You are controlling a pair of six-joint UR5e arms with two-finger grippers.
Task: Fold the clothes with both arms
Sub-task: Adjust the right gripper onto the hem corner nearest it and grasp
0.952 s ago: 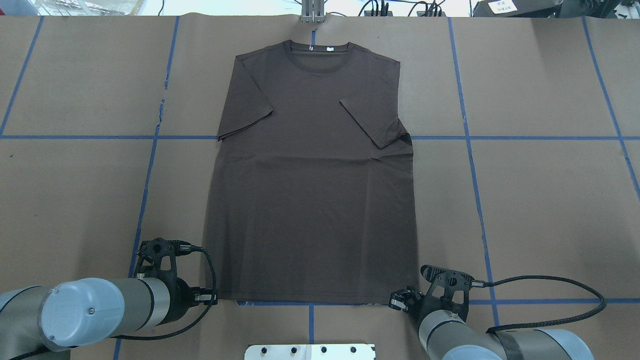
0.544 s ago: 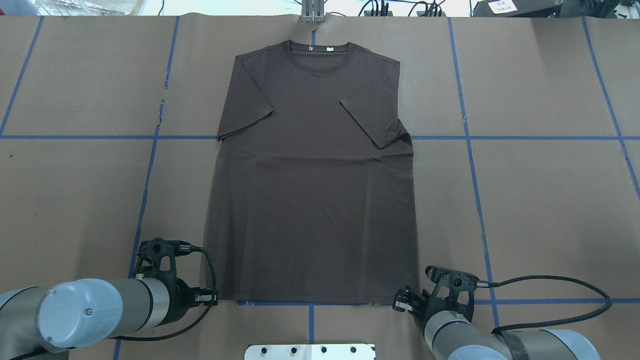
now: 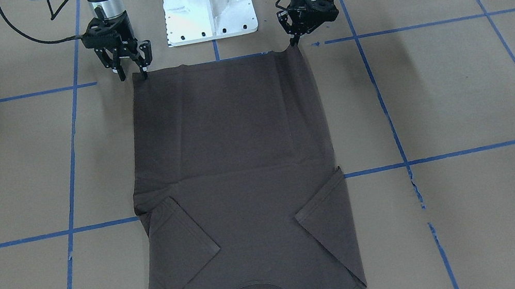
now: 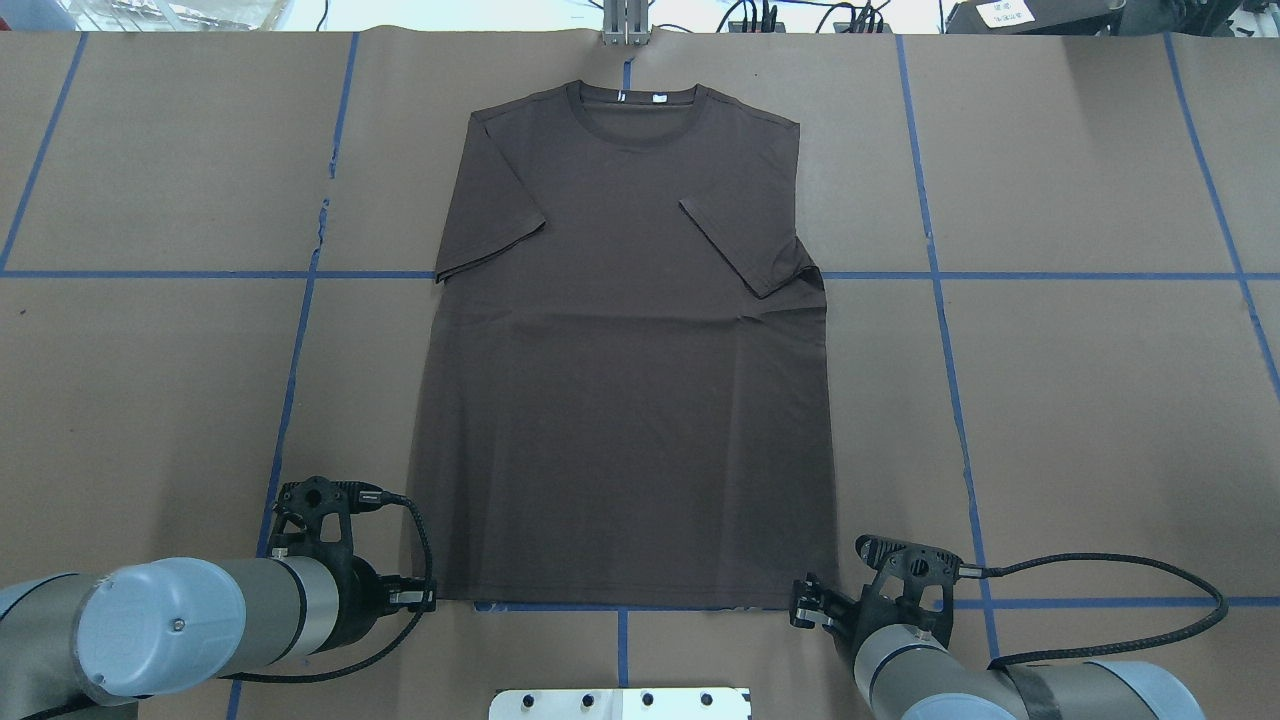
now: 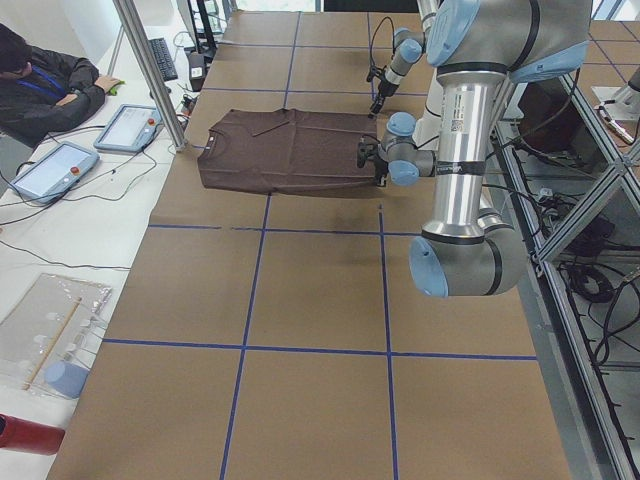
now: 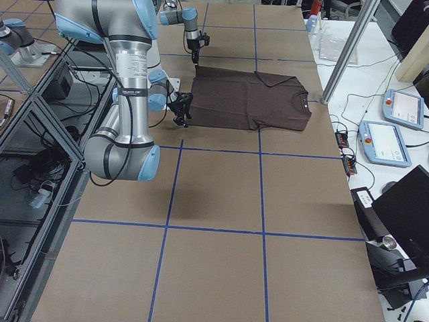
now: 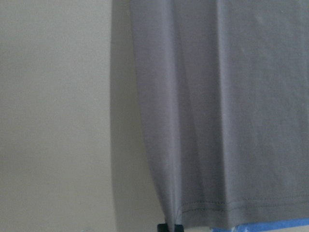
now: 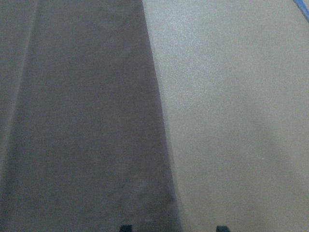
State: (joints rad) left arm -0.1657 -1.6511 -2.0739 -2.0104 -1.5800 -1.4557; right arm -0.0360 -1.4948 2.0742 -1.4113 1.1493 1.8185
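Note:
The dark brown T-shirt (image 4: pixel 620 400) lies flat on the brown table, collar at the far end and both sleeves folded inward. My left gripper (image 3: pixel 294 43) is at the hem's near corner on my left side. It is shut on that corner, and the cloth puckers at its tip (image 7: pixel 170 227). My right gripper (image 3: pixel 132 74) stands open at the other hem corner. Its two fingertips (image 8: pixel 125 228) are apart, and the shirt's side edge (image 8: pixel 159 121) runs between them. In the overhead view the right gripper (image 4: pixel 802 610) sits just beside the hem corner.
The white pedestal base (image 3: pixel 208 6) stands between the arms, close behind the hem. Blue tape lines (image 4: pixel 940 300) cross the table paper. A person (image 5: pixel 40 85) sits beyond the far table edge beside tablets (image 5: pixel 130 125) and a metal post (image 5: pixel 150 70).
My right gripper has shifted a little toward the robot's side and lower at the hem corner. The left arm and the shirt have barely moved.

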